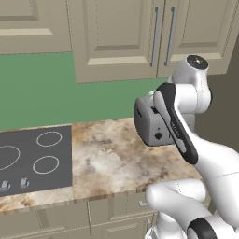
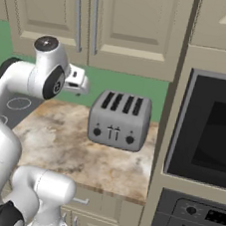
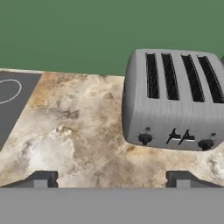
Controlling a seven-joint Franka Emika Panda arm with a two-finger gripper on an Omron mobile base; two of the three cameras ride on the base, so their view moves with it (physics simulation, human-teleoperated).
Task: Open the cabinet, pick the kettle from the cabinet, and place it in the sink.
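Fingertips [image 3: 41,178] of the tool [image 3: 111,179] are seen spread apart over the marbled surface [image 3: 78,135], nothing between them, toaster [image 3: 175,100] at two o'clock. Both cabinet [image 1: 119,37] doors are shut; each one's stiff, smooth bar handle [image 1: 156,37] is judged the place to be gripped, mid-length.

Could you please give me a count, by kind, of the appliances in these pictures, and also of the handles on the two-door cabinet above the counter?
Toaster: 1
Cooktop: 1
Built-in oven: 1
Built-in microwave: 1
Cabinet bar handles: 2
Total: 6
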